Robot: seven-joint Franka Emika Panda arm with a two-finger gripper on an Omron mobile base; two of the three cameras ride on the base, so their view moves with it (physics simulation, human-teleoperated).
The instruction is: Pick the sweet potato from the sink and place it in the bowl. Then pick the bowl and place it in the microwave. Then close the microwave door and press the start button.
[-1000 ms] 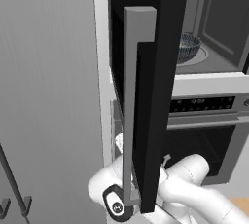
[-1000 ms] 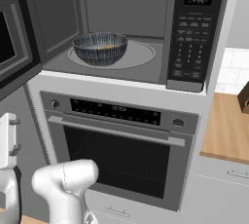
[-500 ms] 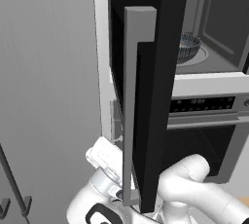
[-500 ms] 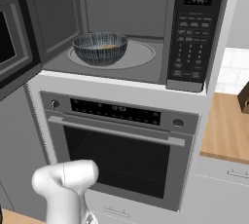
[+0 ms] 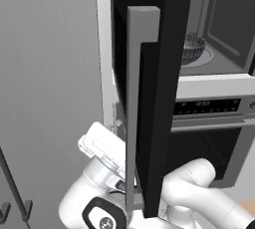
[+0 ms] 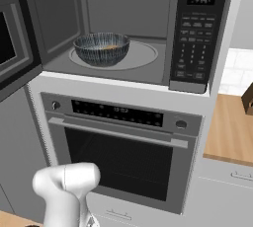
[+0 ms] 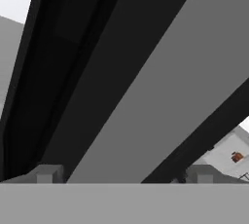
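The bowl [image 6: 102, 49] sat inside the microwave [image 6: 148, 28], and the microwave door [image 5: 152, 98] hung swung out, edge-on. The gripper [image 7: 121, 174] was spread wide against its outer face, holding nothing. That door looked rigid, hinged, light to swing; I'd have pushed near the free edge by the grey handle [image 5: 137, 103].

The microwave door [image 5: 149, 98] is a matt black panel with a dull grey handle bar [image 5: 139, 73] that looks like brushed metal. The microwave [image 6: 148, 28] has a smooth pale grey cavity and a glossy black control panel [image 6: 200, 28]. Inside it, the bowl [image 6: 101, 48] looks glazed ceramic, ribbed dark blue-grey outside. Below the microwave, the oven [image 6: 123, 157] shows dark glass framed in satin grey metal. Right of the oven, the bench [image 6: 232, 132] is smooth light wood.
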